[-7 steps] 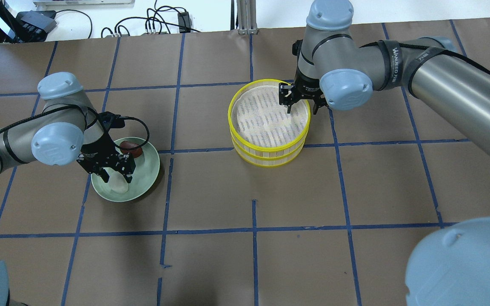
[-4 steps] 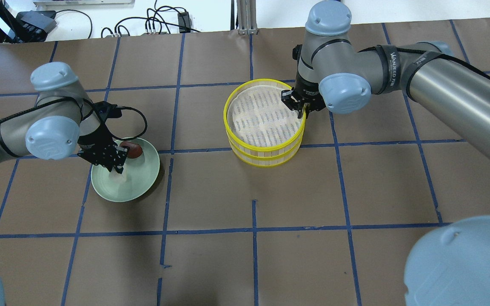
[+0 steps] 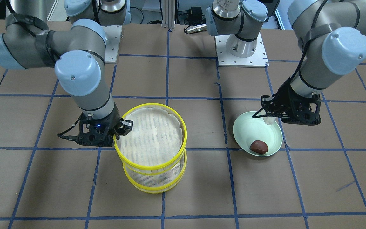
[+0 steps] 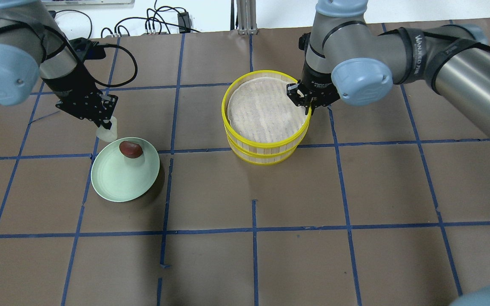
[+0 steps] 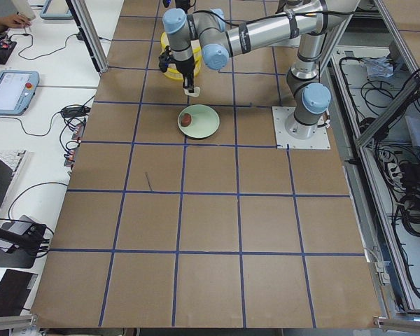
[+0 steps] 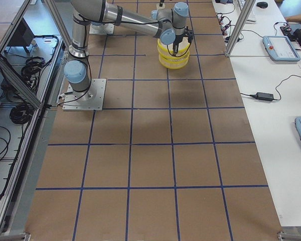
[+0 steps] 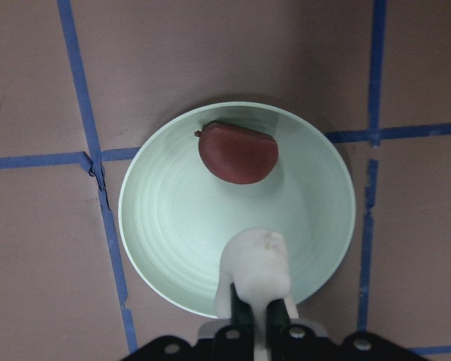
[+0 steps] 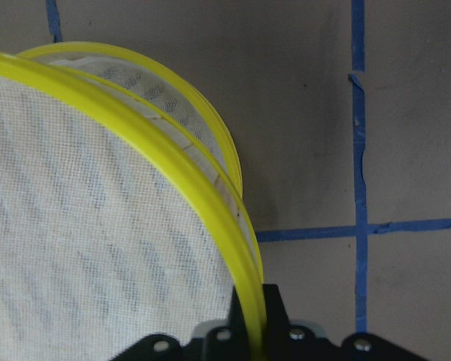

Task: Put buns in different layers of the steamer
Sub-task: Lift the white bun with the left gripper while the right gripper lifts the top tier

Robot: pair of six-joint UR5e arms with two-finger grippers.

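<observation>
Brown paper-covered table (image 4: 253, 263) gridded with blue tape (image 4: 211, 230); white benches (image 4: 211, 12) strewn with cables (image 4: 160, 23) lie beyond its far edge. At the left, the left gripper (image 7: 257, 320) is clamped on the white bun (image 7: 255, 267), held in the air over the rim of the pale green plate (image 7: 165, 226), in which the reddish-brown bun (image 7: 238, 153) lies. Near the far centre, the right gripper (image 8: 254, 304) pinches the yellow rim of the upper layer (image 4: 262, 110) of the steamer (image 4: 266, 146), lifted above the lower layer (image 3: 148, 181).
</observation>
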